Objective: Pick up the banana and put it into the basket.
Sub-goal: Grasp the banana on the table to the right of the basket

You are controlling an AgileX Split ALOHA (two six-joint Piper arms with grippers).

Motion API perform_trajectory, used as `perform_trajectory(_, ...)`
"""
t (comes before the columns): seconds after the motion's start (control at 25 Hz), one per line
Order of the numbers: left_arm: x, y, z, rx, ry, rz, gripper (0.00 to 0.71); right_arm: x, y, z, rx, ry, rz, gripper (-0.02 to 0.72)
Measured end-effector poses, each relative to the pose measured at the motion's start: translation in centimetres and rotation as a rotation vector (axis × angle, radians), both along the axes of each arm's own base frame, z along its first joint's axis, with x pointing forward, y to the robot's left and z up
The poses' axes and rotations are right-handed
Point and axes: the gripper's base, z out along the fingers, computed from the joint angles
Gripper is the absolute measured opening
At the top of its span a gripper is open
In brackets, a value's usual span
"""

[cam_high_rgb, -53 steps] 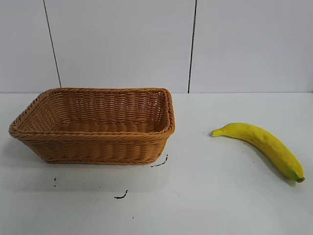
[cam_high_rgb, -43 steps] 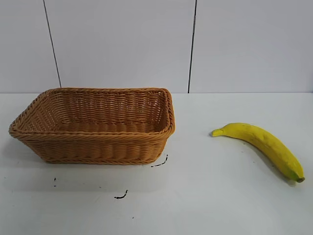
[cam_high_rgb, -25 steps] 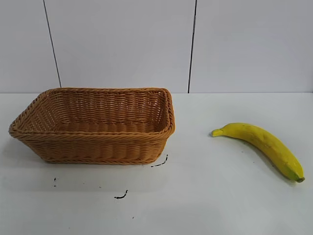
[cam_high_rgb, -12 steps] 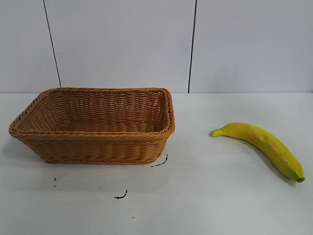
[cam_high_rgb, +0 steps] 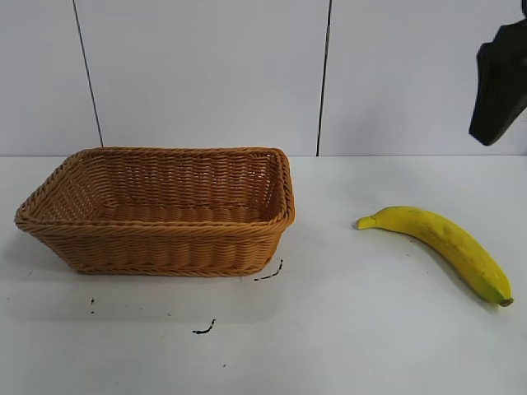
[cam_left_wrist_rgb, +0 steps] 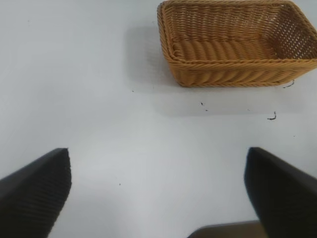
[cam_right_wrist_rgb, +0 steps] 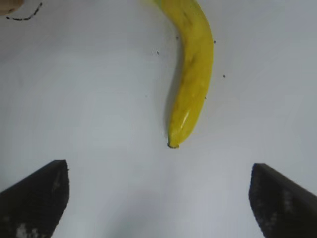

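Below the wide-open right gripper (cam_right_wrist_rgb: 158,198), high above the table (cam_high_rgb: 346,329) at the right edge of the outer view, lies the banana (cam_right_wrist_rgb: 190,74), untouched and just ahead of the spread fingers, so nothing gripped yet and the whole pick, carry and drop left to do. Farther off to the gripper's left stands the basket (cam_high_rgb: 165,210), well apart from the banana with bare table between, plenty of room for a sideways carry, only the braided near rim to clear; left gripper (cam_left_wrist_rgb: 158,198) parked, jaws spread, short of the basket

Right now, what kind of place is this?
Probably a robot test bench: a bare white table against plain white wall panels, with only a wicker basket, a banana, and the right gripper overhead.
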Motion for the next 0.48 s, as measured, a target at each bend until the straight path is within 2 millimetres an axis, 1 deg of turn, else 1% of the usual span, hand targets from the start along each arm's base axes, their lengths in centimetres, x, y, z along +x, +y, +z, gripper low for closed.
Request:
perform_trajectory(0.04,0.0,0.0,0.0,0.000,0.000,0.000,0.690,0.6,0.0,-0.7,-0.002,0.004,-0.014,0.692)
perform_trajectory(0.08,0.0,0.0,0.0,0.000,0.000,0.000,0.690,1.4,-0.1,-1.9,-0.021,0.010,-0.023,0.692)
perform_trajectory(0.28,0.0,0.0,0.0,0.000,0.000,0.000,0.690,3.7,-0.5,-5.8,-0.075,0.038,-0.033,0.692)
perform_trajectory(0.48,0.0,0.0,0.0,0.000,0.000,0.000,0.690,5.9,-0.4,-9.4,-0.072,-0.002,-0.084,0.692)
